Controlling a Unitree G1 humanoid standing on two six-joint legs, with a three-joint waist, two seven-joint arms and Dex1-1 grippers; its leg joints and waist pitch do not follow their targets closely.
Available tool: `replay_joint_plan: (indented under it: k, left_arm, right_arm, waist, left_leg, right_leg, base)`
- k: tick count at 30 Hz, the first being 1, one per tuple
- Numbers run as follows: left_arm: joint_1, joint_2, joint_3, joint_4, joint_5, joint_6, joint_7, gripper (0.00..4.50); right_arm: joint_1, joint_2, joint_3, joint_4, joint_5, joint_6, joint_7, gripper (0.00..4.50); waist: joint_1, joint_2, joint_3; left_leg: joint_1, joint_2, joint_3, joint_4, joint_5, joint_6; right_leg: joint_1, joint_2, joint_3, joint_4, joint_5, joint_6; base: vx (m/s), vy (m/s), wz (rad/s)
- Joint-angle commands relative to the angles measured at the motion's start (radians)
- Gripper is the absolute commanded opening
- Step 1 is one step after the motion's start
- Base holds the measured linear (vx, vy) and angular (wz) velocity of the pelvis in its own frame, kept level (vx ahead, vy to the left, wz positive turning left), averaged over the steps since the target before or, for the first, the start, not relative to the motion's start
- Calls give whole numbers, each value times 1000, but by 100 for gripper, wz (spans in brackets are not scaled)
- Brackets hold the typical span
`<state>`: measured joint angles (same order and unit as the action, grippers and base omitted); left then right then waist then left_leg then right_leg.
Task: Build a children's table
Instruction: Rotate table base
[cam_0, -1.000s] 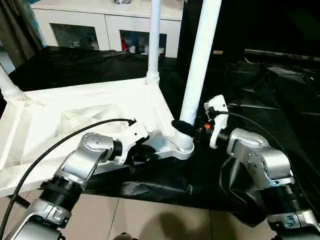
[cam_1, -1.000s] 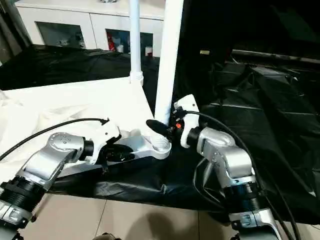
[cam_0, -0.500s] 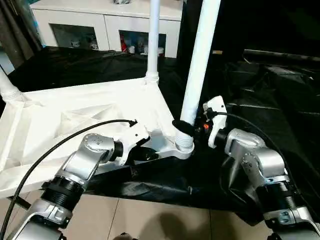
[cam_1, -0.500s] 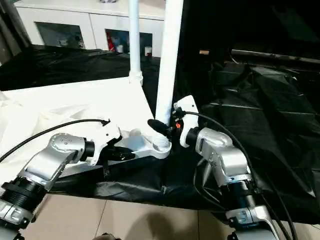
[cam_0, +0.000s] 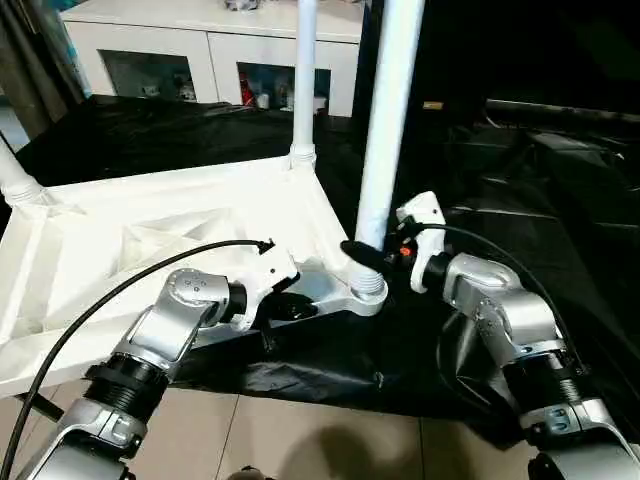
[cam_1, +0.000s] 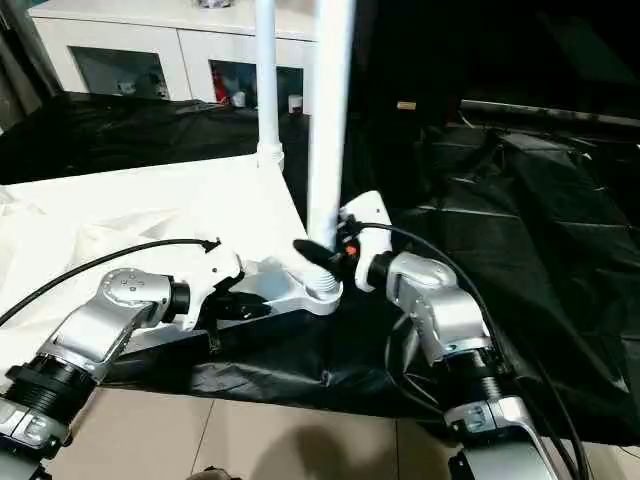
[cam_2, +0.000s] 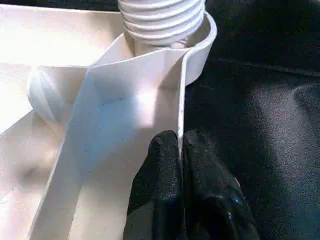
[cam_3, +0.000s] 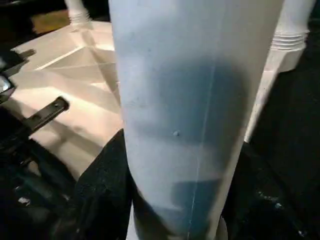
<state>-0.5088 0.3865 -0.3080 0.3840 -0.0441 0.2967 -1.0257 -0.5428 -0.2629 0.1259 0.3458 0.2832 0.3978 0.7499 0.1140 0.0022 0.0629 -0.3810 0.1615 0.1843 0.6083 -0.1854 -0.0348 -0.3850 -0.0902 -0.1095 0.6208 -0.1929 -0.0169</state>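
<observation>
The white tabletop (cam_0: 150, 220) lies ribbed side up on black cloth. A far leg (cam_0: 304, 70) stands in its back corner, and another leg's base (cam_0: 15, 180) shows at the left edge. The near leg (cam_0: 385, 120) stands almost upright in the front corner socket (cam_0: 365, 292). My left gripper (cam_2: 180, 150) is shut on the tabletop's thin rim (cam_2: 181, 85), just short of that socket. My right gripper (cam_0: 365, 255) is closed around the near leg just above its threaded base, with black fingers (cam_3: 100, 180) on either side of the tube.
A white cabinet with glass doors (cam_0: 210, 50) stands behind. Crumpled black cloth (cam_0: 520, 180) covers the floor to the right. Bare tiles (cam_0: 300, 440) lie in front of me. A black cable (cam_0: 120, 285) runs over my left forearm.
My left gripper has closed onto the tabletop's rim. The near leg has tipped from a rightward lean to nearly upright, my right gripper moving with it.
</observation>
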Motion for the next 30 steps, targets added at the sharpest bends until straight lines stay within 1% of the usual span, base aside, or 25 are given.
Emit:
replay_joint_plan:
  k: [1,3,4,5,6,9,14,16,17,18,20,21,22,23,26,27,28,30]
  left_arm:
    - [9,-19,51,7,-38,-29,28,0]
    - [8,-21,52,13,-39,-32,28,0]
    - [8,-22,53,14,-39,-32,28,0]
    - [8,-23,52,15,-39,-33,28,0]
    - [8,-24,52,15,-40,-32,28,0]
    - [8,-26,50,16,-40,-32,25,0]
    - [7,-26,52,13,-40,-31,17,0]
    - [10,-27,51,6,-42,-31,9,0]
    - [11,-27,51,2,-43,-30,5,0]
    - [12,-27,50,0,-44,-31,2,0]
    - [13,-26,46,-4,-44,-34,-3,0]
    - [13,-26,44,-5,-42,-36,-4,0]
    - [14,-25,43,-5,-41,-37,-5,0]
    - [13,-25,42,-4,-40,-37,-6,0]
    - [13,-24,44,-3,-39,-37,-2,0]
    - [13,-23,45,-3,-38,-37,0,0]
    - [13,-23,46,-3,-38,-37,1,0]
    - [12,-23,55,-1,-38,-38,11,0]
  right_arm:
    - [7,-17,13,-8,-8,33,15,191]
    - [10,-28,16,-22,-4,48,28,191]
    - [10,-30,16,-26,-1,54,33,191]
    - [9,-32,17,-26,-2,55,36,191]
    - [7,-34,18,-21,-6,53,39,191]
    - [1,-37,21,1,-24,43,37,191]
    - [-11,-30,7,22,-20,42,32,191]
    - [-26,-8,-13,65,-8,21,25,191]
    - [-31,1,-21,81,-2,15,22,191]
    - [-37,11,-30,99,3,7,18,191]
    - [-50,32,-47,138,12,-11,10,191]
    - [-56,39,-53,156,14,-22,7,191]
    - [-59,45,-58,172,16,-31,4,191]
    - [-61,50,-68,188,21,-41,2,191]
    - [-53,56,-96,199,42,-46,0,191]
    - [-46,57,-108,199,51,-44,0,191]
    - [-43,59,-117,202,56,-45,1,191]
    - [-7,66,-153,192,79,-45,-9,190]
  waist:
    - [2,-12,-71]
    - [4,-12,-71]
    - [2,-15,-71]
    - [3,-14,-71]
    - [1,-15,-71]
    - [2,-14,-71]
    - [1,-13,-72]
    - [2,-9,-72]
    - [0,-10,-71]
    - [2,-6,-72]
    - [0,-9,-72]
    - [-1,-6,-72]
    - [-1,-6,-73]
    - [-1,-3,-72]
    - [-2,-5,-73]
    - [-1,-8,-72]
    - [0,-9,-72]
    - [2,-9,-72]
  left_leg:
    - [18,82,-34,-83,-176,4]
    - [19,81,-33,-82,-174,7]
    - [18,81,-33,-82,-173,7]
    - [18,80,-33,-82,-168,9]
    - [15,80,-33,-81,-168,10]
    - [18,81,-32,-81,-168,11]
    - [18,81,-32,-82,-167,11]
    - [19,81,-32,-81,-172,9]
    - [18,81,-32,-82,-176,8]
    - [20,81,-33,-81,-182,4]
    - [19,81,-33,-82,-184,3]
    - [18,82,-34,-82,-182,2]
    - [18,82,-33,-82,-183,2]
    - [19,82,-34,-83,-187,1]
    - [20,83,-33,-83,-189,1]
    - [20,83,-33,-84,-185,3]
    - [20,83,-32,-84,-184,5]
    - [20,83,-32,-84,-182,7]
  right_leg:
    - [42,-95,74,-74,-223,-191]
    - [41,-97,73,-75,-229,-191]
    - [42,-96,73,-75,-231,-191]
    - [42,-97,74,-76,-232,-190]
    - [43,-98,73,-76,-240,-187]
    - [40,-97,73,-77,-246,-188]
    - [40,-96,73,-75,-232,-194]
    - [39,-97,73,-76,-230,-199]
    - [39,-97,73,-76,-232,-202]
    - [39,-99,73,-76,-236,-205]
    - [41,-98,73,-76,-231,-209]
    - [41,-97,73,-74,-221,-211]
    - [40,-98,73,-74,-218,-213]
    - [40,-97,73,-73,-215,-216]
    - [42,-97,73,-72,-205,-220]
    - [42,-97,73,-71,-202,-221]
    - [42,-97,73,-71,-202,-220]
    - [42,-99,74,-72,-206,-218]
  base:
    - [0,0,0]
    - [0,0,0]
    - [0,0,0]
    - [0,0,0]
    - [0,0,0]
    - [0,0,0]
    - [0,0,0]
    - [0,0,0]
    - [0,0,0]
    - [0,0,0]
    - [0,0,0]
    - [0,0,0]
    - [0,0,0]
    - [0,0,0]
    - [0,0,0]
    - [0,0,0]
    - [0,0,0]
    - [0,0,0]
